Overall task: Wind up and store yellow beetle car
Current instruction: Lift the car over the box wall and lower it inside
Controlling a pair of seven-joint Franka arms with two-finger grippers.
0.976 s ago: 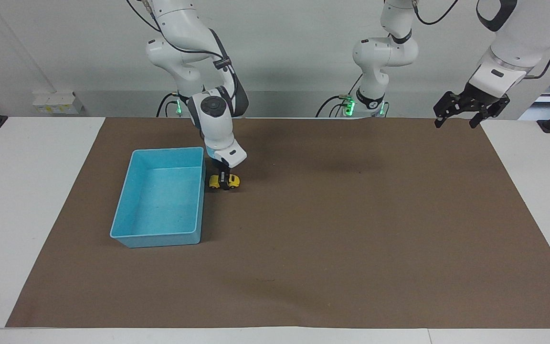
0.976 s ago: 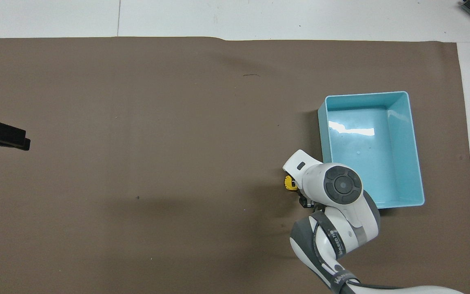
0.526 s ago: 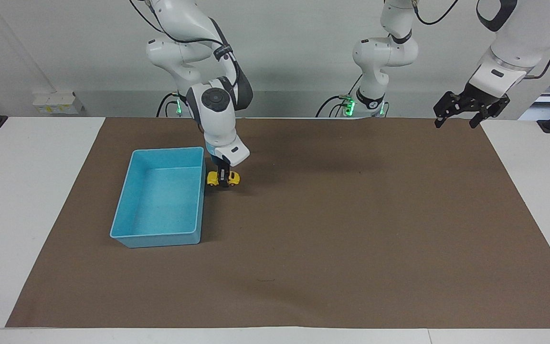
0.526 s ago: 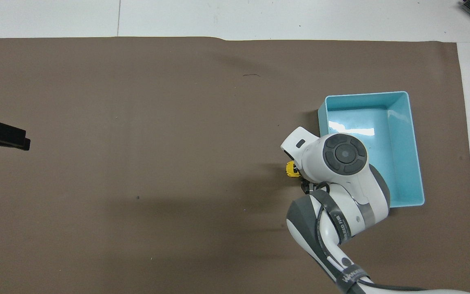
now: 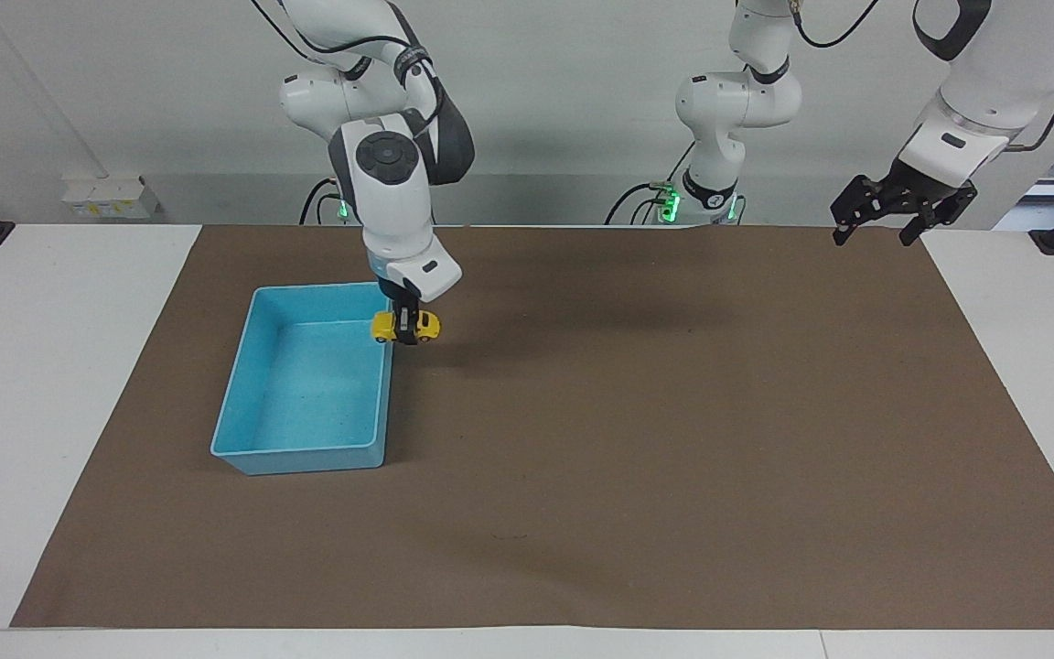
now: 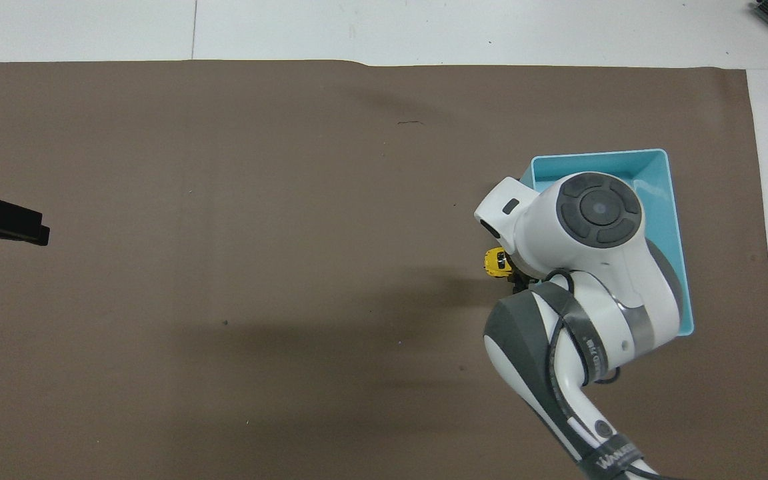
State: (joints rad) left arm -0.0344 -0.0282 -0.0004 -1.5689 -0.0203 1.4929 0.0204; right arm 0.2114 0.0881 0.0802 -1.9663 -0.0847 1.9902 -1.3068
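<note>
The car [image 5: 406, 326] is held clamped in the right gripper [image 5: 408, 328] — raised over the tray [image 5: 307, 439] wall. The left gripper [image 5: 902, 212] waits, fingers spread — over the mat's left side.

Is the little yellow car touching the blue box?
Apart. In the facing view the right tool is shut on the yellow beetle car and holds it up in the air over the light blue tray's rim, with its shadow on the mat below.

High facing and steep overhead cameras, opposed, sharing the brown mat [image 5: 637, 439].
</note>
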